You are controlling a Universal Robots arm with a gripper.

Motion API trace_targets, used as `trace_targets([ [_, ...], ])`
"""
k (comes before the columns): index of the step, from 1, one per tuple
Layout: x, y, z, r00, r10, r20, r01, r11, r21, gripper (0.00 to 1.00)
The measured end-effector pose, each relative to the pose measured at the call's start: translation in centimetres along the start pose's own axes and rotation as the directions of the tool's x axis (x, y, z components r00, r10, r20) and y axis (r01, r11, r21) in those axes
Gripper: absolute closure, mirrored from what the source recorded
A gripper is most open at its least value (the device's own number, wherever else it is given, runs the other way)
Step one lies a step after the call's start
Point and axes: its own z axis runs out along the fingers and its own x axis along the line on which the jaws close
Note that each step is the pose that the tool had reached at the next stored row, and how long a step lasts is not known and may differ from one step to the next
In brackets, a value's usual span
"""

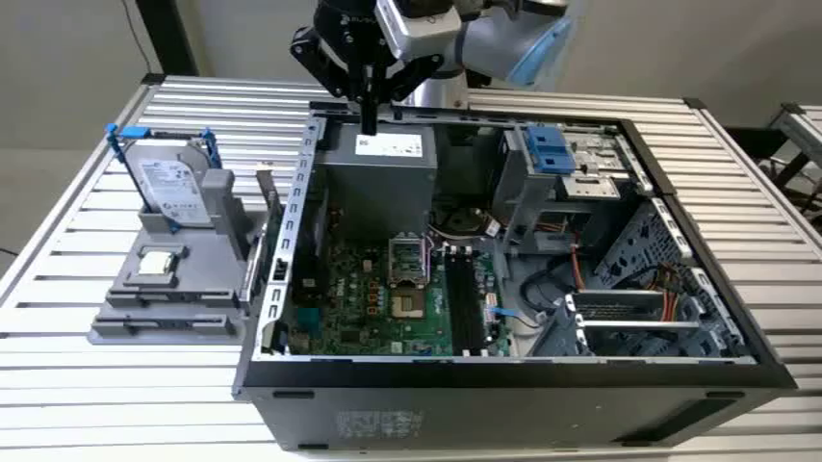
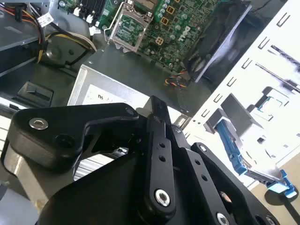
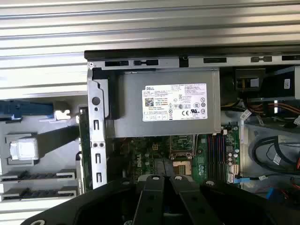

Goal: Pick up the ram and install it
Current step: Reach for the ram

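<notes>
Pincer: clenched, black fingers pressed together with nothing between them; hangs above the rear edge of the open case.
Power supply: grey box with a white label, directly below the pincer tips.
Motherboard: green board on the case floor, in front of the power supply, with dark memory slots beside the processor socket.
Case: lies on its side, panel off.
Ram: thin dark stick standing on edge in the grey holder, just outside the case wall, on the exterior view's left; well apart from the pincer.
Hard drive: upright in the same holder.
Tabletop: slatted metal.
</notes>
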Motion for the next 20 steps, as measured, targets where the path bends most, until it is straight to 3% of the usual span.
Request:
trace_targets([
  [14,0.07,0.00,0.00,1.0000,0.006,0.0004,-0.006,1.0000,0.0000,1.00],
  [20,1.47,-0.10,-0.03,1.0000,0.007,0.0004,-0.007,1.0000,0.0001,1.00],
])
